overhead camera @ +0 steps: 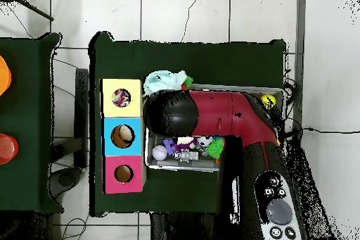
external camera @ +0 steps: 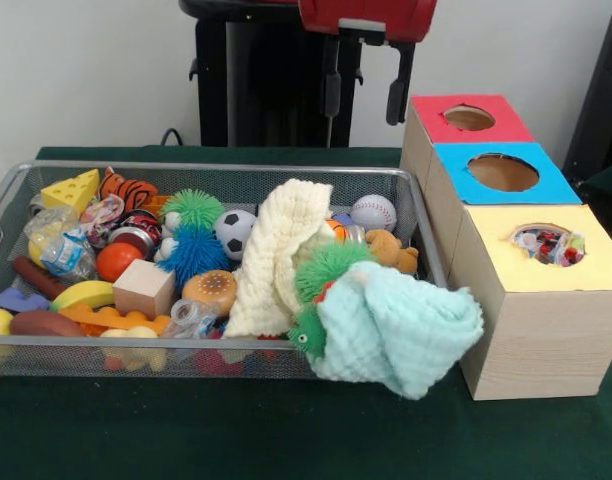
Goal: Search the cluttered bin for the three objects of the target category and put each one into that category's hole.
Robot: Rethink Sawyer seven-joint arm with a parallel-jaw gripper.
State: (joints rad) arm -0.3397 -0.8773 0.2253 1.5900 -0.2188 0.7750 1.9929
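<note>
A wire mesh bin (external camera: pixel 226 170) is packed with toys: a baseball (external camera: pixel 373 212), a soccer ball (external camera: pixel 234 232), green (external camera: pixel 193 208) and blue (external camera: pixel 194 252) spiky balls, a cheese wedge (external camera: pixel 72 190), a wooden block (external camera: pixel 144 288), a toy burger (external camera: pixel 209 292) and a banana (external camera: pixel 83 294). A cream cloth (external camera: pixel 281 255) lies over the middle. A mint cloth (external camera: pixel 401 325) hangs over the front right rim. My gripper (external camera: pixel 364 95) hangs open and empty high above the bin's back right. In the overhead view my arm (overhead camera: pixel 211 117) hides it and most of the bin (overhead camera: pixel 211 169).
A wooden box (external camera: pixel 546 340) stands right of the bin with a red-topped hole (external camera: pixel 469 118), a blue-topped hole (external camera: pixel 503 172) and a yellow-topped hole (external camera: pixel 548 243) holding small colourful items. Overhead, a second green table (overhead camera: pixel 28 110) lies beyond the box (overhead camera: pixel 121 136).
</note>
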